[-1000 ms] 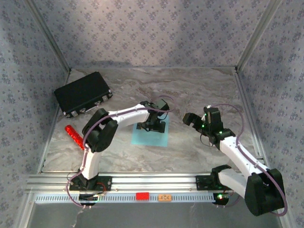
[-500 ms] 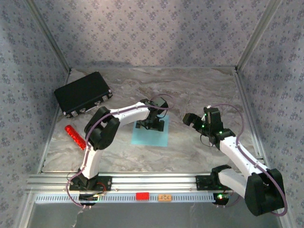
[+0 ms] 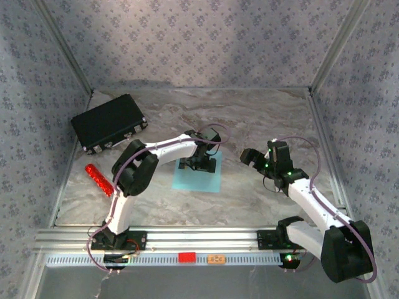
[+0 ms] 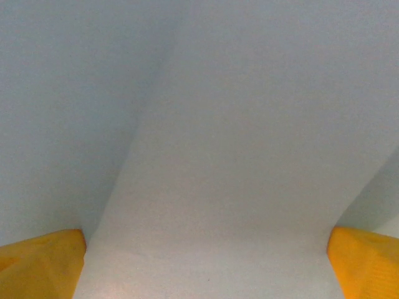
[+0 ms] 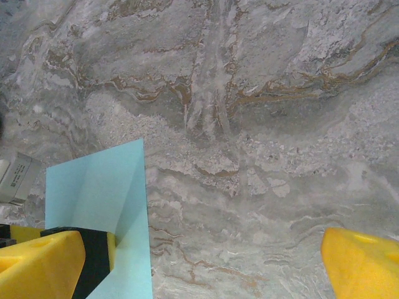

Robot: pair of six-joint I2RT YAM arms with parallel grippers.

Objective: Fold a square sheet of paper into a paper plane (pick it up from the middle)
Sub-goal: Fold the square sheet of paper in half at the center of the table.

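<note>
The square sheet of paper (image 3: 197, 179) is light cyan and lies flat on the marble table near the middle; the paper plane is out of view. My left gripper (image 3: 200, 163) stands on the sheet's far half, pointing down, open. In the left wrist view the sheet (image 4: 218, 137) lies just under the lens and the gripper (image 4: 206, 274) has its yellow fingertips (image 4: 40, 265) spread wide on it. My right gripper (image 3: 250, 157) hovers open just right of the sheet. In the right wrist view it (image 5: 199, 268) is over bare marble, with the sheet's right edge (image 5: 100, 187) by its left finger.
A black rectangular case (image 3: 109, 123) lies at the back left. A small red stick (image 3: 98, 179) lies left of the left arm. Patterned walls close in the table on three sides. A metal rail (image 3: 187, 238) runs along the near edge.
The left arm has shifted slightly, its gripper settling a little farther back on the sheet. The right arm and the sheet have barely moved.
</note>
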